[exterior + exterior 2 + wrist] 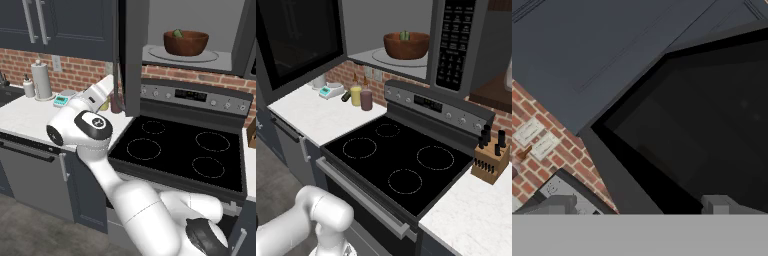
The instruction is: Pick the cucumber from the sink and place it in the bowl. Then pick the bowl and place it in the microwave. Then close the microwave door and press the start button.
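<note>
The microwave (200, 30) hangs above the stove with its door swung out. On its glass turntable sits the reddish-brown bowl (185, 43) (406, 46), with the dark green cucumber (177, 33) (404, 35) lying inside it. The microwave door (132, 55) (298, 40) stands open and shows edge-on in the left base view. My forearm reaches in behind the door's outer face. In the hand view, the door's black glass window (702, 125) sits close in front of my gripper (639, 207), whose fingertips (557, 205) are spread wide with nothing between them. The sink's dark edge (6, 95) lies far left.
The black cooktop (180, 150) lies below the microwave, and the button panel (456, 40) is on the microwave's right. A paper towel roll (41, 80), a small scale (61, 100) and two bottles (361, 97) stand on the left counter. A knife block (490, 160) stands right of the stove.
</note>
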